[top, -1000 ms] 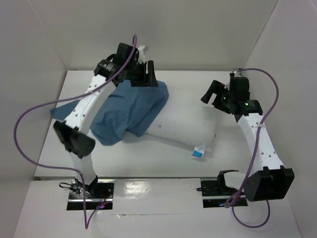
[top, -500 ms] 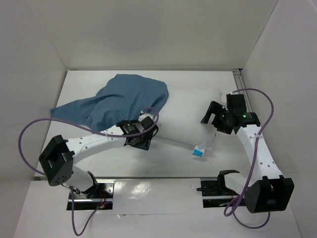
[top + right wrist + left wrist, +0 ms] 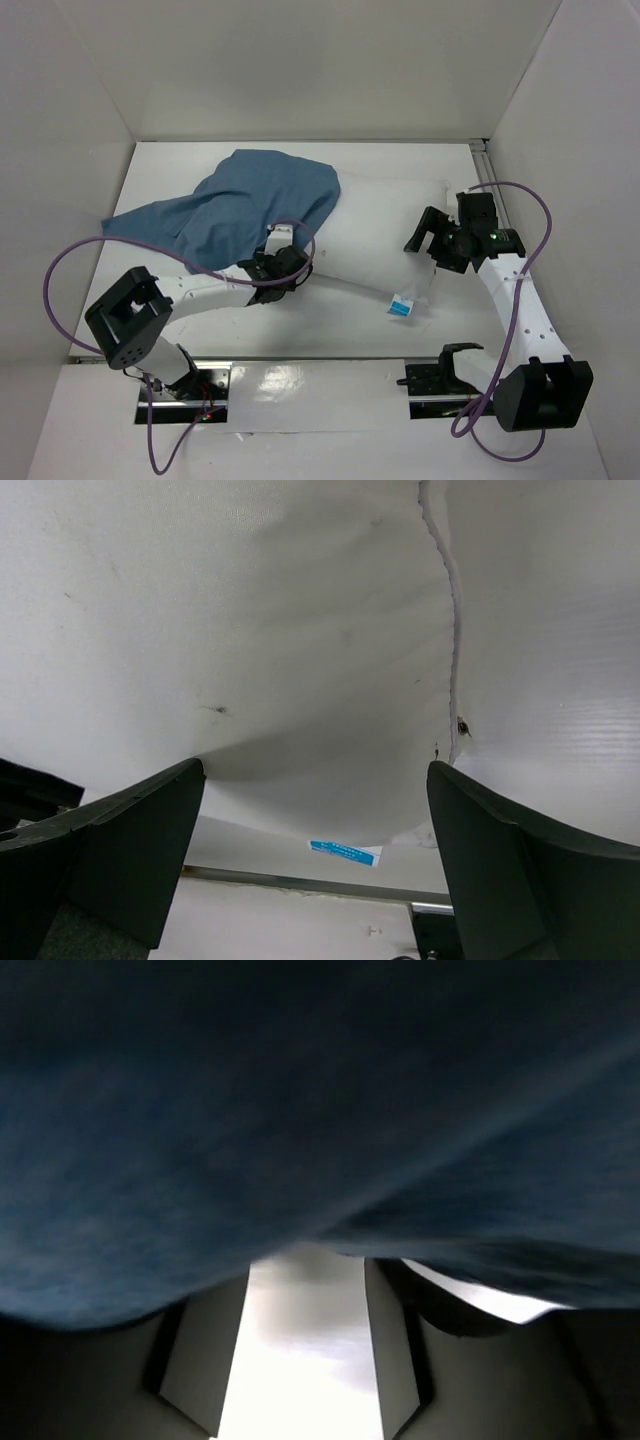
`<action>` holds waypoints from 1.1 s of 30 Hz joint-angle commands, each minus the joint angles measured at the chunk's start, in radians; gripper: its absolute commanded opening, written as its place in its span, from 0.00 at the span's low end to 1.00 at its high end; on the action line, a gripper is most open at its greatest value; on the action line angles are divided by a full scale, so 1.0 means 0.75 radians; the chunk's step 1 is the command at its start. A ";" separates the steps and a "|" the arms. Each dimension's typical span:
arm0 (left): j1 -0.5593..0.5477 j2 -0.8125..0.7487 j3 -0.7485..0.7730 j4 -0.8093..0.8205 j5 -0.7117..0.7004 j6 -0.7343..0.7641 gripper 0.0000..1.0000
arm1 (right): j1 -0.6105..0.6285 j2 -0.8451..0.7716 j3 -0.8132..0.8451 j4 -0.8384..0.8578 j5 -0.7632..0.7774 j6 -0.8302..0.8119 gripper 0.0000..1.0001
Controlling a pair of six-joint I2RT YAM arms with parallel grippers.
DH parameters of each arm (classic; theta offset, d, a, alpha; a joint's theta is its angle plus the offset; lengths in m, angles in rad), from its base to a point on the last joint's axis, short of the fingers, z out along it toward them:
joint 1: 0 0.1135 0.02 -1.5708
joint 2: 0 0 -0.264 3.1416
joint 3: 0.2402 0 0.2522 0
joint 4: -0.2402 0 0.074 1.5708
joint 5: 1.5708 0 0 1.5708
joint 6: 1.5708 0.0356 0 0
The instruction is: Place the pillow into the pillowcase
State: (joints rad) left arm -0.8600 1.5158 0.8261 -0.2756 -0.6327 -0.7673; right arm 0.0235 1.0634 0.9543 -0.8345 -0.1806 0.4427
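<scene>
The blue pillowcase (image 3: 260, 200) lies wrinkled at the back left, draped over the left end of the white pillow (image 3: 380, 240). My left gripper (image 3: 290, 262) reaches low to the near edge of that cloth. In the left wrist view its jaws stand apart with a bright white surface between them, and the pillowcase (image 3: 300, 1090) hangs over the fingertips of the left gripper (image 3: 305, 1270). My right gripper (image 3: 425, 238) is wide open at the pillow's right end. In the right wrist view the pillow (image 3: 250, 610) bulges just ahead of the right gripper (image 3: 315, 770), nothing between the fingers.
A small blue tag (image 3: 400, 306) sticks out at the pillow's near right corner, also seen as the tag (image 3: 345, 852) in the right wrist view. White walls close in the table on three sides. A metal rail (image 3: 300, 358) runs along the near edge.
My left arm came down from high above the pillowcase to its near side. The cloth now lies spread out to the left. The right gripper came down closer to the pillow's end.
</scene>
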 commanded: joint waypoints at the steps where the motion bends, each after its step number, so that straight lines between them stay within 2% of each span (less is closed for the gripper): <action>1: -0.001 -0.025 -0.040 0.175 -0.162 -0.032 0.60 | -0.009 -0.017 -0.006 -0.016 -0.029 -0.030 0.99; 3: -0.001 -0.025 -0.087 0.265 -0.163 0.000 0.59 | -0.009 -0.017 -0.006 -0.016 -0.029 -0.030 0.99; 7: -0.001 -0.053 -0.118 0.333 -0.208 0.015 0.50 | -0.009 -0.017 -0.006 -0.016 -0.043 -0.030 0.99; 10: 0.034 -0.039 -0.087 0.296 -0.208 0.015 0.33 | -0.009 -0.005 -0.006 -0.043 -0.043 -0.030 0.99; 13: 0.067 -0.027 -0.052 0.282 -0.192 0.041 0.02 | -0.009 0.010 0.022 -0.094 -0.043 -0.061 0.99; 19: 0.067 -0.107 0.074 0.184 -0.063 0.117 0.00 | -0.009 0.106 0.006 -0.123 -0.080 -0.089 0.99; 21: 0.067 -0.135 0.129 0.151 0.013 0.146 0.00 | -0.009 0.122 -0.059 -0.062 -0.151 -0.101 0.99; 22: 0.067 -0.151 0.150 0.137 0.033 0.162 0.00 | -0.009 0.122 -0.088 0.014 -0.253 -0.089 0.97; 23: 0.067 -0.152 0.173 0.136 0.090 0.176 0.00 | -0.009 0.122 -0.112 0.065 -0.315 -0.089 0.87; 24: 0.055 -0.152 0.227 0.120 0.115 0.189 0.00 | 0.003 0.134 -0.133 0.120 -0.368 -0.063 0.71; 25: 0.040 -0.152 0.260 0.108 0.144 0.211 0.00 | 0.030 0.135 -0.133 0.173 -0.433 0.008 0.18; 26: 0.010 -0.139 0.348 0.108 0.213 0.225 0.00 | 0.050 0.149 -0.117 0.285 -0.448 0.058 0.00; 29: -0.098 -0.009 0.571 0.032 0.391 0.268 0.00 | 0.150 0.163 -0.001 0.507 -0.428 0.256 0.00; 30: -0.131 0.046 0.778 -0.002 0.440 0.289 0.00 | 0.175 0.188 0.034 0.536 -0.406 0.317 0.00; 32: -0.203 0.157 1.002 -0.115 0.528 0.305 0.00 | 0.224 0.224 0.124 0.572 -0.359 0.336 0.00; 33: -0.256 0.248 1.198 -0.135 0.652 0.305 0.00 | 0.224 0.257 0.139 0.585 -0.358 0.352 0.00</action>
State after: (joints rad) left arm -0.9222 1.6257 1.4540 -0.4473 -0.4610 -0.5560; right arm 0.1375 1.2194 0.9588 -0.6147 -0.3756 0.5926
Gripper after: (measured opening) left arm 0.041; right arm 0.033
